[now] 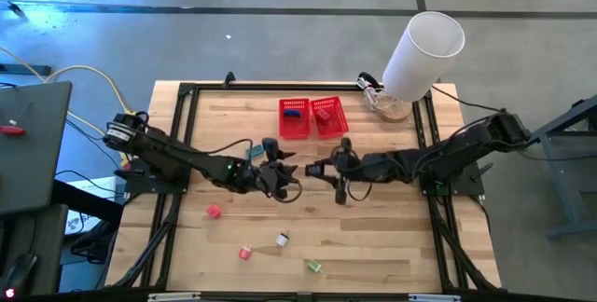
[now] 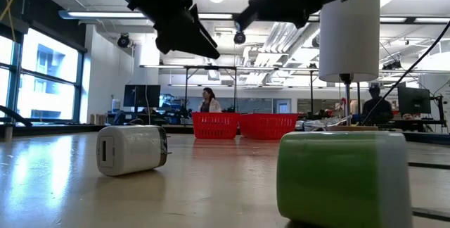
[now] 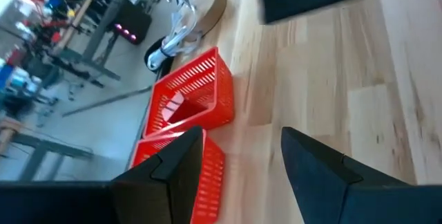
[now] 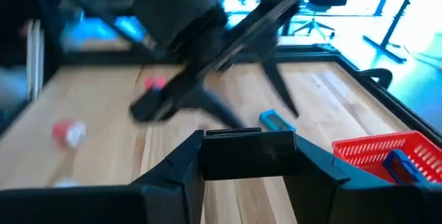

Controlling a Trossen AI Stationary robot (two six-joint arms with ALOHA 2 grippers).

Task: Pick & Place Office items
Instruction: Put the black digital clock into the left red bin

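My right gripper hovers over the table's middle, shut on a black rectangle. Facing it a little to the left, my left gripper stands open with nothing between its fingers. A teal item lies on the table beside the left arm. Pink, red-white, whitish and green items rest on the near part of the table. Of the two red baskets at the far middle, one holds a blue item and the other a red one. My right gripper pinches the black rectangle between its two fingers, which press on its two opposite ends. The fingers run nearly level, pointing toward the table's left. The rectangle spans the gap between them and is lifted clear of the table.
A big white cylinder stands at the far right corner, next to a round wooden base with a white cord on it. A black frame runs around the table. People sit in the room beyond. Bare wood lies between the grippers and the near items.
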